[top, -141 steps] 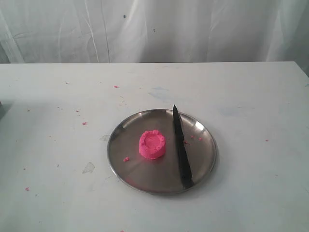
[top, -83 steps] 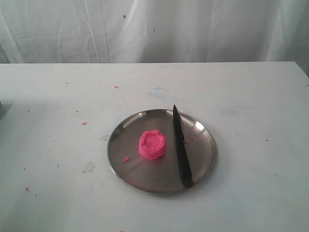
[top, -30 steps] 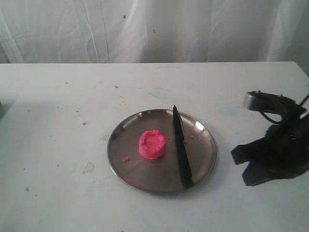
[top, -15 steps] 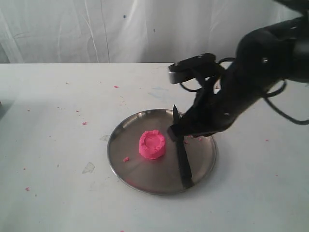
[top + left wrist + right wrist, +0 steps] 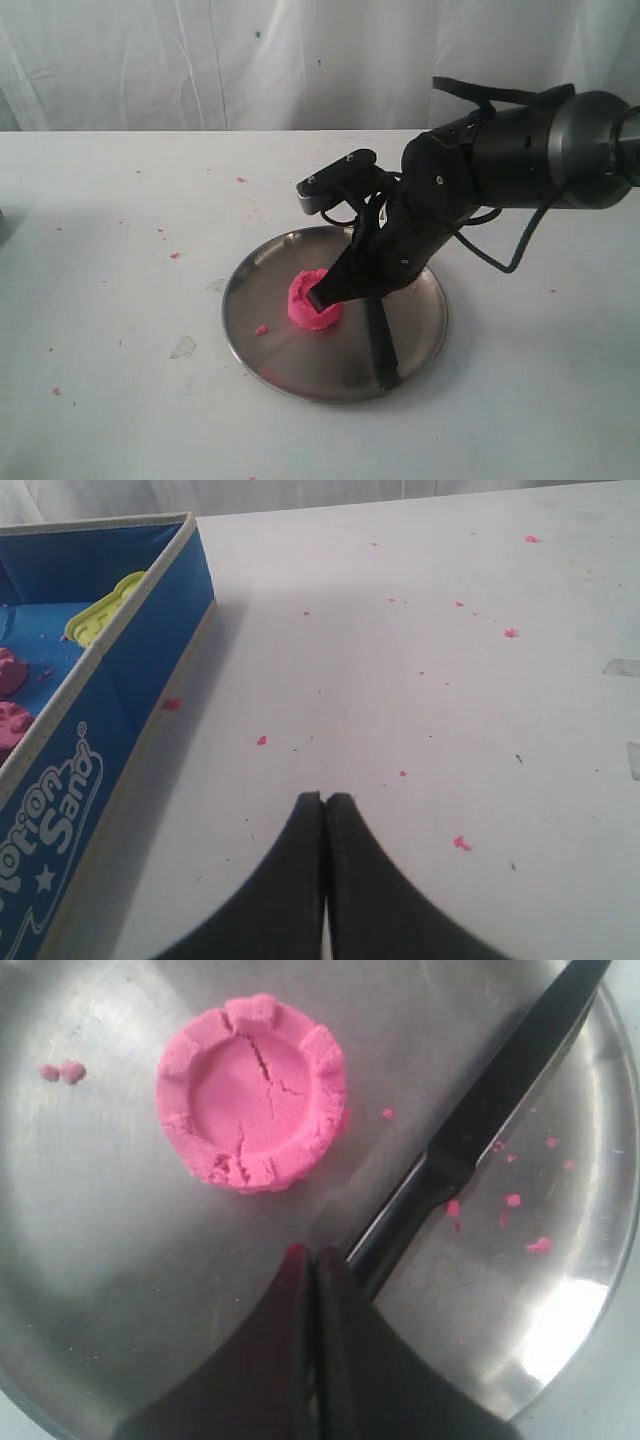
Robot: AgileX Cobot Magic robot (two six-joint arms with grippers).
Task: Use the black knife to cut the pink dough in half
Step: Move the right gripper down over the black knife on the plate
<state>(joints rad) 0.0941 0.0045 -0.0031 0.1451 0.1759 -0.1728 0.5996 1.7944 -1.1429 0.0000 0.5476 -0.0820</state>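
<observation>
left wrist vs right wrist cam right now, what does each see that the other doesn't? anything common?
Left wrist only: a blue cardboard box with white lettering, a yellow mold and pink lumps inside it, bare white table with scattered pink crumbs, and the left gripper with its tips together.

Right wrist only: the pink dough, still whole with a cracked, dented top, the black knife lying beside it, the steel plate under both, and the right gripper, also closed, over the plate.

Shared: nothing but pink crumbs; no object appears in both.
</observation>
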